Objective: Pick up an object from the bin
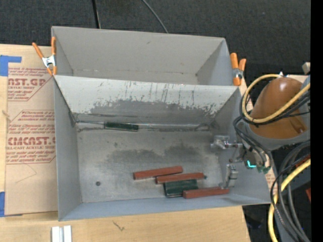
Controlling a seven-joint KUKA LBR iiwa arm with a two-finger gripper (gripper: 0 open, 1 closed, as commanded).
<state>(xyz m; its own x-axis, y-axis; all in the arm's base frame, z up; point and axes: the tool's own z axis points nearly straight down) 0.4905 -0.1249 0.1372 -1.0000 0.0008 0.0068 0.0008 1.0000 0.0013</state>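
My gripper [227,160] hangs at the right side of the bin, close to the right wall, open with nothing between its fingers. One metal fingertip [219,144] points toward the back, the other [231,178] toward the front. Just below the front fingertip lies the right end of a red-brown flat stick [205,191]. A dark green block [180,187] rests beside that stick, to the left of the gripper. Two more red-brown sticks [157,173] [180,177] lie side by side on the floor further left.
A dark green pen-like rod [121,126] lies along the foot of the back wall, at the left. The arm with its orange cover and looped cables stands outside the bin's right rim.
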